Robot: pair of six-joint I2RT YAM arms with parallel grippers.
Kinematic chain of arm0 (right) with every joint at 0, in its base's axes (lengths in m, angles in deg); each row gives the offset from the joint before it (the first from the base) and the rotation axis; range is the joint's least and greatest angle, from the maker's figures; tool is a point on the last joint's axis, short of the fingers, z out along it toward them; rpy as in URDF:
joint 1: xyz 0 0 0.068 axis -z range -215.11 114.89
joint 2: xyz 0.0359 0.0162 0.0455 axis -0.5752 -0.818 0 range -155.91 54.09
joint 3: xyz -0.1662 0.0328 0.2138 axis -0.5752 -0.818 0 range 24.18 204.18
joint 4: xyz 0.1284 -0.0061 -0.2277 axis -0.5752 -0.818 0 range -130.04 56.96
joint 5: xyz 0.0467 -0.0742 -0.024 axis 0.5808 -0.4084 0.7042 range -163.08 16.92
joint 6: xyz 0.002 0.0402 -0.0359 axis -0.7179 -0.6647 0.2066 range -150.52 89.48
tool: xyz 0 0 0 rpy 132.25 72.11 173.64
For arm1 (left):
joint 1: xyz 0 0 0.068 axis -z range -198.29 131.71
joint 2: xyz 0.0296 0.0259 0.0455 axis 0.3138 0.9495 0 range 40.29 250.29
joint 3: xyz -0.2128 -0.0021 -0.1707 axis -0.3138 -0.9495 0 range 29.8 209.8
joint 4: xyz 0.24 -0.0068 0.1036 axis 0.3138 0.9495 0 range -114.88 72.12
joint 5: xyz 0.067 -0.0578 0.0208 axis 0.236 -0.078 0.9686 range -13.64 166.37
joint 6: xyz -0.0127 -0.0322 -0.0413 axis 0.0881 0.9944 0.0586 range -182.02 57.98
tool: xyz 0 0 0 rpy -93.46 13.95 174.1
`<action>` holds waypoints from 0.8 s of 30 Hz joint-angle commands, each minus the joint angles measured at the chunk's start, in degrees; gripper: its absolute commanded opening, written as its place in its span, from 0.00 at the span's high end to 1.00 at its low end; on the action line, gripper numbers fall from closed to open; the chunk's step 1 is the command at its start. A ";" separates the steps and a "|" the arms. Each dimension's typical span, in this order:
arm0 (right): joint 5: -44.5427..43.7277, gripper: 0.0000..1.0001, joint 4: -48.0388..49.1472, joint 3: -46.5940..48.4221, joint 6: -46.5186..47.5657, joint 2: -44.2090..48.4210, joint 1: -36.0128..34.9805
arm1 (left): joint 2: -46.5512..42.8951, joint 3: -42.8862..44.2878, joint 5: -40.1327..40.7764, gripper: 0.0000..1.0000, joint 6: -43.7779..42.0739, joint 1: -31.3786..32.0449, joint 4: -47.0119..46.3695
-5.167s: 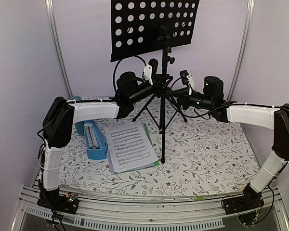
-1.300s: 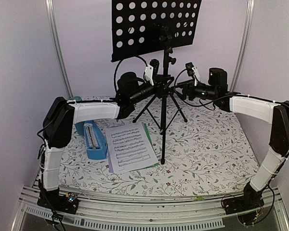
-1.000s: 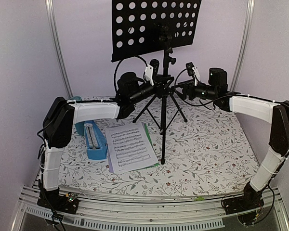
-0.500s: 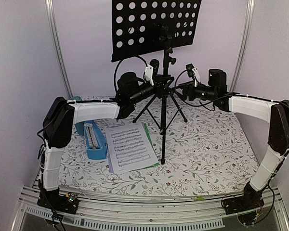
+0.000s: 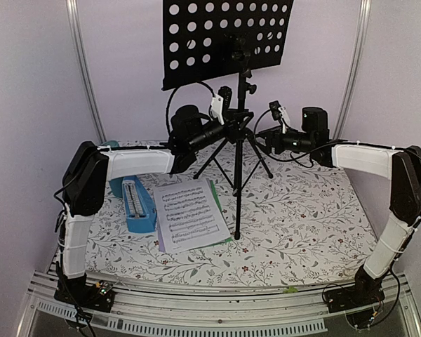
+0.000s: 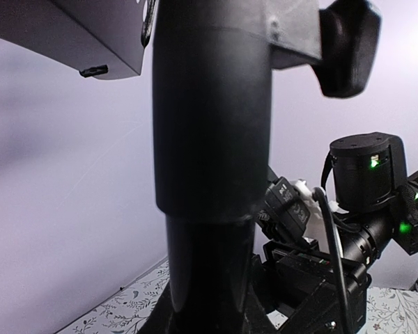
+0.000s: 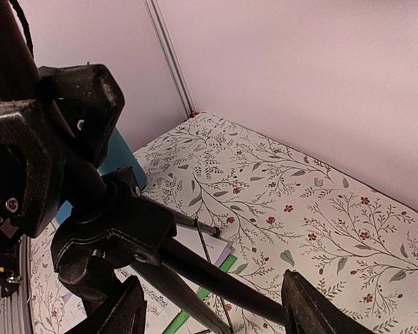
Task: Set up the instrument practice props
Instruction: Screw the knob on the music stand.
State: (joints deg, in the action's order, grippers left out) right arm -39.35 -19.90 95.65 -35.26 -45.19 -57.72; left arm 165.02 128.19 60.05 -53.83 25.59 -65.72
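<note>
The black tripod music stand [image 5: 238, 175] stands at the back middle with its perforated desk [image 5: 224, 38] raised high. My left gripper [image 5: 229, 126] is shut on the stand's pole at the tripod hub. The pole [image 6: 209, 139] fills the left wrist view. My right gripper [image 5: 264, 135] is open just right of the hub. In the right wrist view its fingers [image 7: 125, 309] straddle a tripod leg [image 7: 223, 275] without touching it. White and green sheet-music pages [image 5: 189, 214] lie flat left of the pole. The blue metronome [image 5: 137, 203] lies beside them.
A teal cup [image 5: 115, 186] stands behind the metronome, partly hidden by my left arm, and shows in the right wrist view [image 7: 122, 163]. The tripod legs [image 5: 214, 158] spread over the floral mat [image 5: 302, 217]. Walls close in behind and at both sides.
My right gripper has moved slightly away from the stand's hub, before edging closer in the last second. The left gripper, stand, pages and metronome have not moved.
</note>
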 commanded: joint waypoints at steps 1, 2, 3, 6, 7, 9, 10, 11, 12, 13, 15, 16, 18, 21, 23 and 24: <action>2.17 0.31 1.18 -0.66 -0.89 2.24 -1.00 | -0.27 -0.50 -1.01 1.00 2.93 1.17 4.54; 2.19 0.32 1.17 -0.78 -0.89 2.44 -1.21 | -0.20 -0.44 -1.01 1.00 2.97 1.14 4.50; 2.29 0.32 1.18 -0.92 -0.89 2.74 -1.27 | -0.19 -0.42 -1.04 1.00 2.98 1.17 4.46; 1.97 0.31 1.03 -1.65 -0.81 4.14 -1.44 | -0.19 -0.30 -1.15 1.00 2.82 1.21 4.47; 1.99 0.31 0.89 -1.67 -0.60 4.68 -1.40 | -0.19 -0.30 -1.04 1.00 2.80 1.21 4.54; 1.86 0.31 -0.08 -1.68 -0.10 5.52 -1.39 | -0.16 -0.43 -1.04 1.00 2.80 1.14 4.55; 1.82 0.31 -0.91 -1.68 0.30 5.73 -1.39 | -0.25 -0.50 -1.02 1.00 2.80 1.20 4.59; 1.67 0.31 -1.67 -1.68 0.97 5.95 -1.41 | -0.27 -0.57 -1.05 1.00 2.76 1.11 4.54; 1.30 0.31 -2.39 -2.85 1.29 6.13 -1.38 | -0.21 -0.57 -1.00 1.00 2.77 1.12 4.51; 0.78 0.31 -2.64 -3.23 1.72 6.41 -1.31 | -0.20 -0.68 -1.00 1.00 2.80 1.17 4.47; -0.41 0.31 -2.89 -3.31 2.29 7.00 -1.37 | -0.19 -0.64 -1.00 1.00 2.84 1.17 4.38; -0.87 0.31 -2.99 -3.09 2.49 7.29 -1.32 | -0.19 -0.70 -1.09 1.00 2.86 1.12 4.38; -1.46 0.30 -2.96 -2.64 2.70 7.59 -1.34 | -0.21 -0.62 -1.09 1.00 2.89 1.20 4.40; -1.17 0.30 -2.95 -2.56 2.71 7.77 -1.34 | -0.19 -0.66 -1.00 1.00 2.80 1.19 4.46; -1.31 0.30 -2.89 -2.56 2.64 7.87 -1.34 | -0.11 -0.60 -1.05 1.00 2.87 1.18 4.53; -1.40 0.30 -2.80 -2.56 2.69 7.99 -1.32 | -0.10 -0.64 -1.08 1.00 2.86 1.13 4.47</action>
State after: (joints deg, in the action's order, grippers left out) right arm -40.81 -22.65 92.87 -33.27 -39.18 -58.86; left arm 165.02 128.19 60.03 -53.83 25.59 -65.72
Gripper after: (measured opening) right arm 0.698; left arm 0.181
